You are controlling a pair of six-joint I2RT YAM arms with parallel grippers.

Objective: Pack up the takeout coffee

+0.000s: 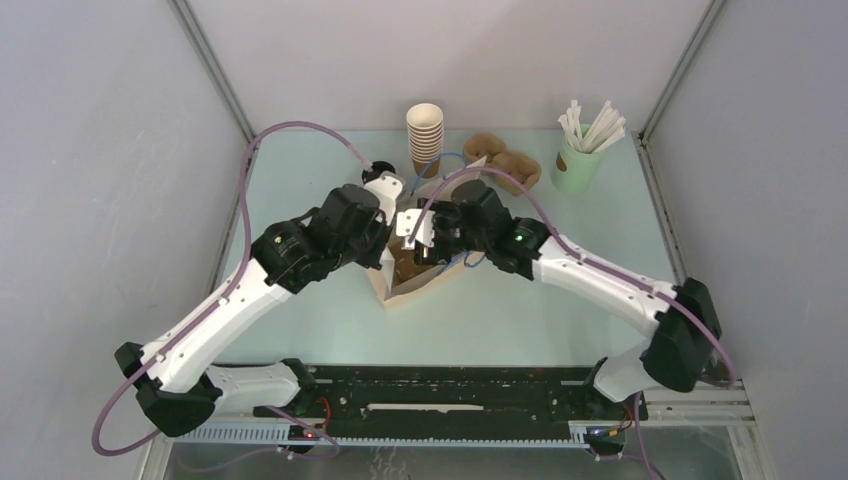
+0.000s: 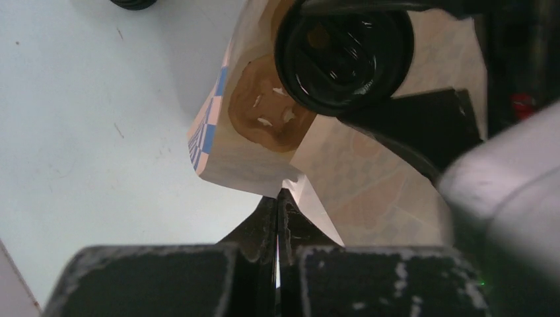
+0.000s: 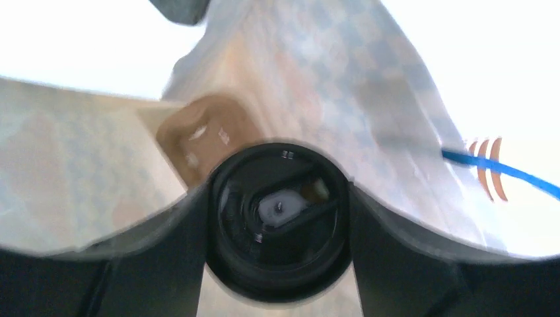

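Left gripper point(image 2: 277, 214) pinched tight on paper bag point(image 2: 231, 162) edge; right gripper point(image 1: 432, 243) jaws wide, clasping coffee cup point(image 3: 277, 218) beside its black lid, inside bag mouth above tray point(image 2: 267, 112); cup likely light, crushable; hold gently below rim.

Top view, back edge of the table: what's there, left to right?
Stack of paper cups → brown pulp trays → green cup holding white straws.
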